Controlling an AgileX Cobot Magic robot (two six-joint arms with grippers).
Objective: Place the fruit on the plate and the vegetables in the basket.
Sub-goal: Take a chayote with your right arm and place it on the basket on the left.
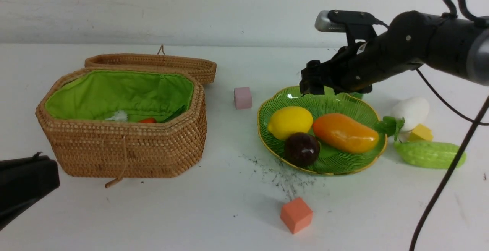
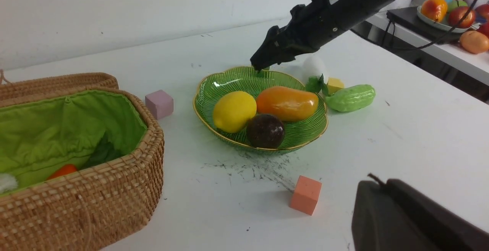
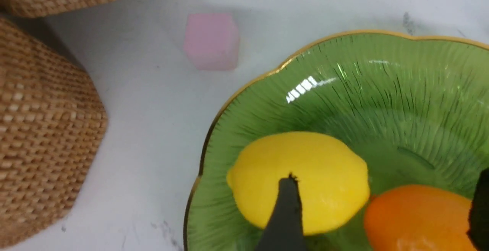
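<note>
Closest to me, by the desk's near left edge, my left gripper is held high with its fingers pressed together and nothing visible in them. Next comes the basket, its lid folded back toward the far edge and a carrot already on the green lining. Bare desk follows, with only a pink cube toward the far side, so I judge this the best lane for carrying.

On the plate lie the lemon, mangosteen and mango; the fruit looks done. My right gripper hovers over the plate's far rim, fingers spread wide and empty.

Right of the plate wait the radish and cucumber, with a yellow cube tucked between them. Both look like light, stiff, glossy plastic, probably slippery. I would pinch the cucumber across its bumpy middle and the radish across its white body, not its leaves. Those leaves lie just beside the glass rim, which seems fragile. My arm's cable crosses the cucumber in the front view, so room there is tight.
</note>
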